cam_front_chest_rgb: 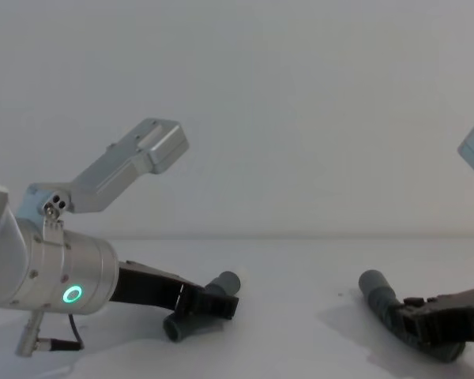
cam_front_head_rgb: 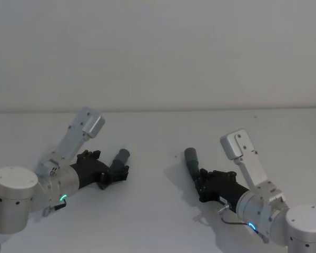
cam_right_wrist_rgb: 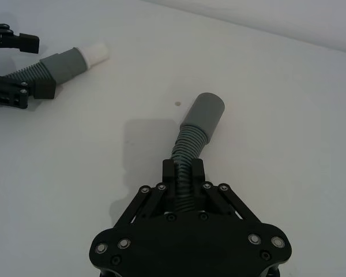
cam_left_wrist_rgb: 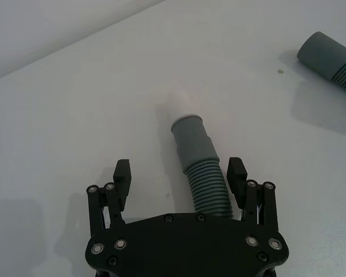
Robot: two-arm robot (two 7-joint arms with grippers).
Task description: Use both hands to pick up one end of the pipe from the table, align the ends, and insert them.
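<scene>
Straight piece (cam_left_wrist_rgb: 209, 193) lies in your open left gripper (cam_left_wrist_rgb: 179, 170), and the bent piece (cam_right_wrist_rgb: 187, 147) is clamped in your right gripper (cam_right_wrist_rgb: 183, 172).
The straight piece's long axis runs forward from you and a little to the right, with its grey cuff (cam_left_wrist_rgb: 192, 138) and whitish tip (cam_left_wrist_rgb: 179, 105) in front, low on the white table (cam_left_wrist_rgb: 75, 115). Your left gripper's fingers (cam_left_wrist_rgb: 122, 173) stand wide apart on both sides of the ribbed body. One finger is just beside it, but I cannot tell if it touches. Your right gripper is pressed together on the ribbed body of the bent piece, whose cuff (cam_right_wrist_rgb: 203, 114) points forward and to the left. The two cuffs are well apart.
</scene>
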